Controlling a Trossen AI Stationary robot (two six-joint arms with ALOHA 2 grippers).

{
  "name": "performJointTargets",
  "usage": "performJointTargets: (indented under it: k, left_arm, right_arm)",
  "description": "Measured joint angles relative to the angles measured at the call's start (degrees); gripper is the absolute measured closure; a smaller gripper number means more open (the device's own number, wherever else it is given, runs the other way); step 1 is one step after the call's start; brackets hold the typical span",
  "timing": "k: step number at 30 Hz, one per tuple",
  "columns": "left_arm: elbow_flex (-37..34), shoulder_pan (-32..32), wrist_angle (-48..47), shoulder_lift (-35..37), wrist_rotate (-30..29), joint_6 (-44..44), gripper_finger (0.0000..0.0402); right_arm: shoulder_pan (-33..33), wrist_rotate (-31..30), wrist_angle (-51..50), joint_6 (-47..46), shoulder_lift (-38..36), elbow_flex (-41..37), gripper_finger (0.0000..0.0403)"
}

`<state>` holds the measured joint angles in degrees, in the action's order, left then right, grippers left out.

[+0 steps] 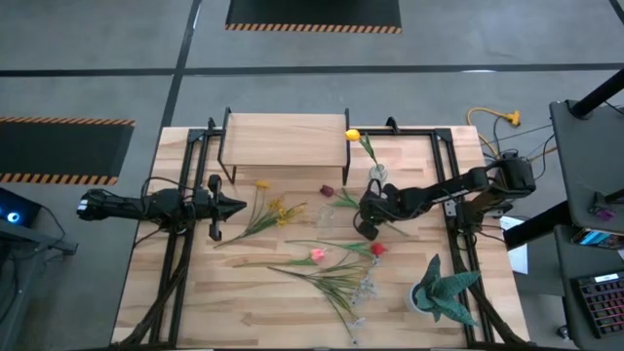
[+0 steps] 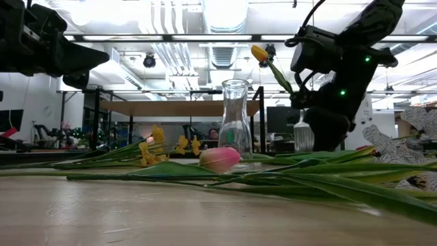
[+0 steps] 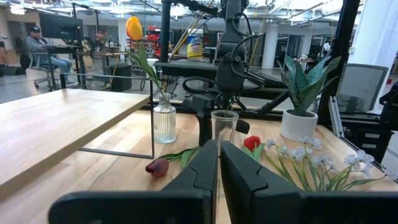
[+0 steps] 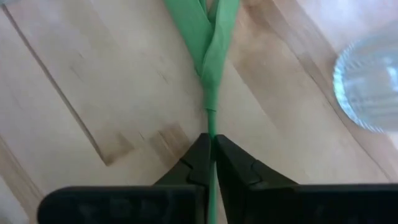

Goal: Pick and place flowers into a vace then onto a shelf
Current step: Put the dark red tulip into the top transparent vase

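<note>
No label or writing can be read on anything here (a yellow bottle far back in the room shows a label, too small to make out).

Two glass vases stand on the wooden surface (image 1: 195, 292) just in front of the shelf's right end. The ribbed vase (image 3: 165, 119) holds one yellow flower (image 3: 134, 28) on a leafy green stem, leaning toward the shelf. The clear empty vase (image 3: 224, 127) stands nearer the middle of the surface, just beside the right arm. A white pot holds the teal spiky plant (image 1: 444, 292) near the front right corner.

The right claw (image 4: 211, 149) is down at the surface, its fingers pressed together on the thin green stem of one flower (image 4: 210, 37), pinching it just below where the leaves begin. The rim of a glass vase shows close by in the right wrist view.

The other flowers (image 1: 327, 263) lie loose across the middle of the surface: yellow ones near the left arm, pink and red ones at the centre, and white ones toward the front edge.

The left claw (image 1: 234, 206) hovers over the left side with its fingers pressed together, holding nothing.

The shelf (image 1: 285, 141) sits at the back edge with a bare top. The front left part of the surface is open wood.
</note>
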<state>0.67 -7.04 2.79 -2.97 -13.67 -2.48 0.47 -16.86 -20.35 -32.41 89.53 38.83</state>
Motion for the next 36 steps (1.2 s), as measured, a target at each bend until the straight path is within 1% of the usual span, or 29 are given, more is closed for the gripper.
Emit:
performJointTargets:
  k: [5,11,20,24,27,29,32,36]
  left_arm:
    - [0.0,0.0,0.0,0.0,0.0,0.0,0.0399]
    - [0.0,0.0,0.0,0.0,0.0,0.0,0.0399]
    - [0.0,0.0,0.0,0.0,0.0,0.0,0.0399]
    - [0.0,0.0,0.0,0.0,0.0,0.0,0.0399]
    - [0.0,0.0,0.0,0.0,0.0,0.0,0.0399]
    - [0.0,0.0,0.0,0.0,0.0,0.0,0.0399]
    - [0.0,0.0,0.0,0.0,0.0,0.0,0.0399]
    - [0.0,0.0,0.0,0.0,0.0,0.0,0.0399]
  right_arm:
    - [0.0,-0.2,-3.4,-2.1,-1.9,0.0,0.0392]
    - [0.0,0.0,-3.5,-3.2,-6.3,0.0,0.0392]
    - [0.8,4.0,-3.5,-3.4,-18.3,0.1,0.0392]
    - [2.2,4.3,-3.4,-2.5,-24.4,0.1,0.0392]
    - [3.5,1.7,-2.7,-1.7,-28.5,0.1,0.0392]
    - [4.2,-1.7,-1.5,-1.0,-30.7,0.1,0.0392]
    - [4.7,-9.0,2.0,0.7,-33.1,0.1,0.0392]
    - [4.6,-18.6,9.9,5.1,-34.3,-0.3,0.0392]
